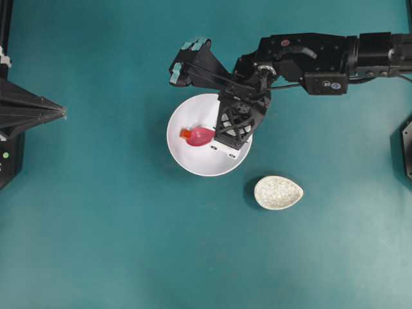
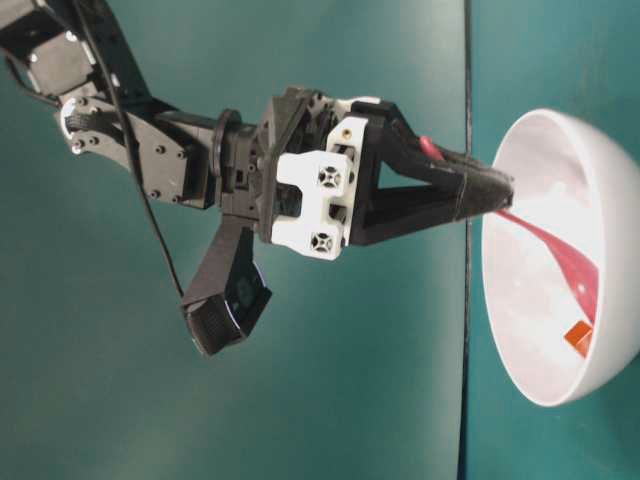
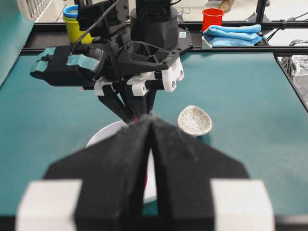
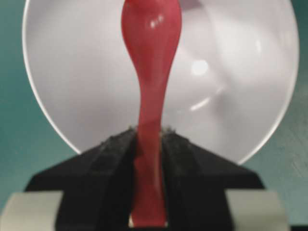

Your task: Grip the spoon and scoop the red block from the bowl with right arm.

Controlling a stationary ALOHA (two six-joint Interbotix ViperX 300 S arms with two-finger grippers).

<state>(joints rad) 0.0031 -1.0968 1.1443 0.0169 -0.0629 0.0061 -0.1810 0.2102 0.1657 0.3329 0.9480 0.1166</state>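
Observation:
The white bowl (image 1: 193, 161) sits mid-table. My right gripper (image 1: 217, 139) reaches over its right rim and is shut on the handle of the pink spoon (image 1: 201, 136), whose scoop lies inside the bowl. The red block (image 1: 185, 134) sits at the scoop's left tip, touching it. In the table-level view the gripper (image 2: 500, 190) holds the spoon (image 2: 560, 255) sloping down to the block (image 2: 577, 337) low in the bowl (image 2: 530, 330). The right wrist view shows the gripper (image 4: 149, 137) clamping the spoon (image 4: 151, 57) over the bowl (image 4: 72, 72); the block is hidden there. My left gripper (image 1: 63, 114) is shut and empty at the far left, also in its own view (image 3: 150, 120).
A speckled beige dish (image 1: 278, 192) lies just right of and below the bowl, also in the left wrist view (image 3: 194, 120). Beyond the table's far edge are a red cup (image 3: 212, 18) and a blue cloth (image 3: 231, 34).

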